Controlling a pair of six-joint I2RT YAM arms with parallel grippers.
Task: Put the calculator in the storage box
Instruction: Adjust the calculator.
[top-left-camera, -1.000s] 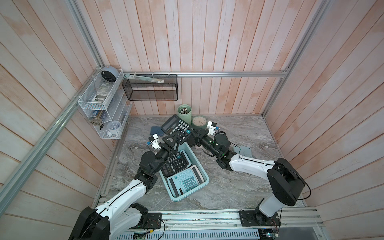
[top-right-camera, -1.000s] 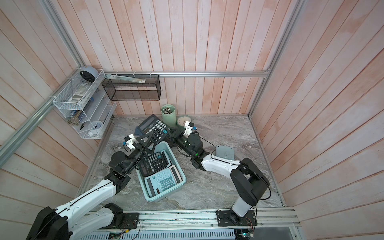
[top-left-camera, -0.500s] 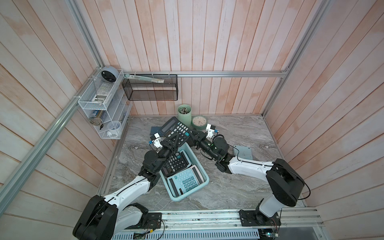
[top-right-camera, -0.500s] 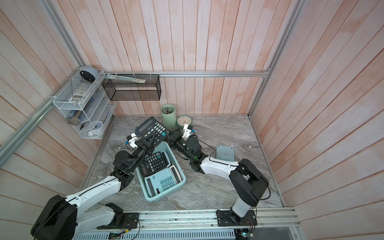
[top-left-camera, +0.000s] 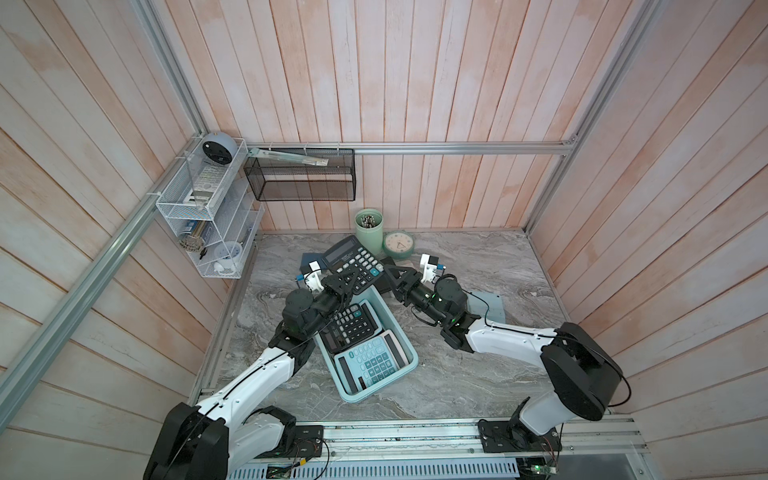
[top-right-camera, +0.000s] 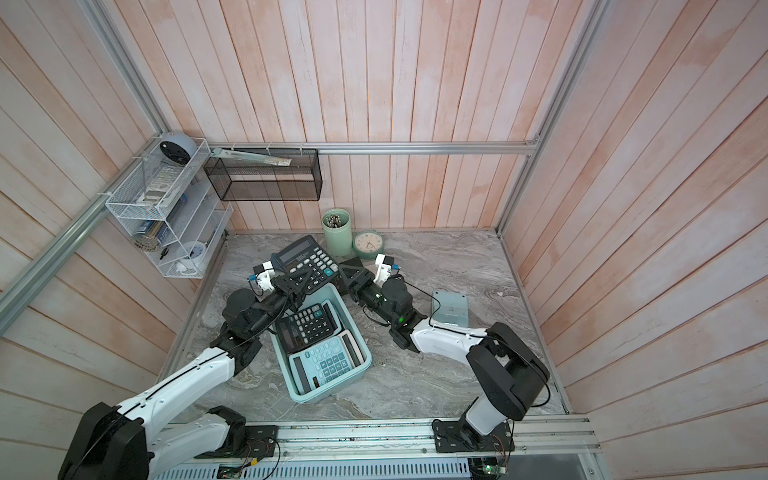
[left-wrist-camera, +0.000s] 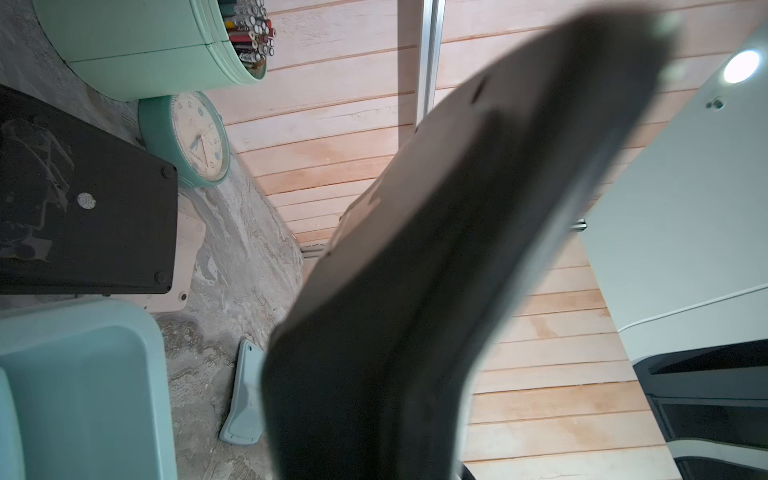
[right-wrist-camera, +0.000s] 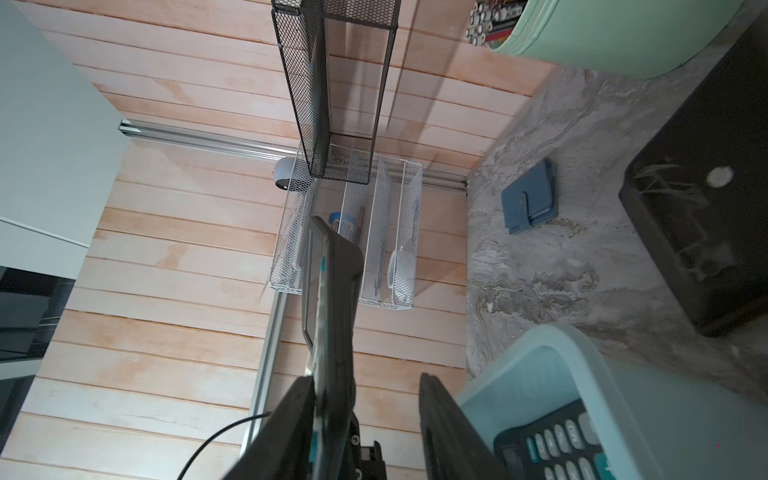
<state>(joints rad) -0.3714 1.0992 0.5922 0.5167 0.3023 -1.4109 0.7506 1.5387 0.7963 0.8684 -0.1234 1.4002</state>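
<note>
**Calc aloft over box's far rim**

L gripper is clamped on the near corner of the black calc, which is keys up and tilted, w/ its display end toward the back wall. In both top views the calc overlaps the far rim of the box, an aqua tub set diagonally on the table. R wrist view shows the calc edge-on and off the table.

R gripper sits just beside the calc corner nearest its own arm, jaws apart & holding nothing. In its wrist view the calc's edge lies by one of the fingers, w/ a clear gap to the opposite one. L wrist view is mostly filled by a blurred dark slab close to the lens.

Inside the box a 2nd black calc fills the far half & an aqua calc the near half, both keys up.

Pen cup & clock stand just beside each other at the back wall. Wallet lies flat on the table. Basket & rack hang on the walls.
</note>
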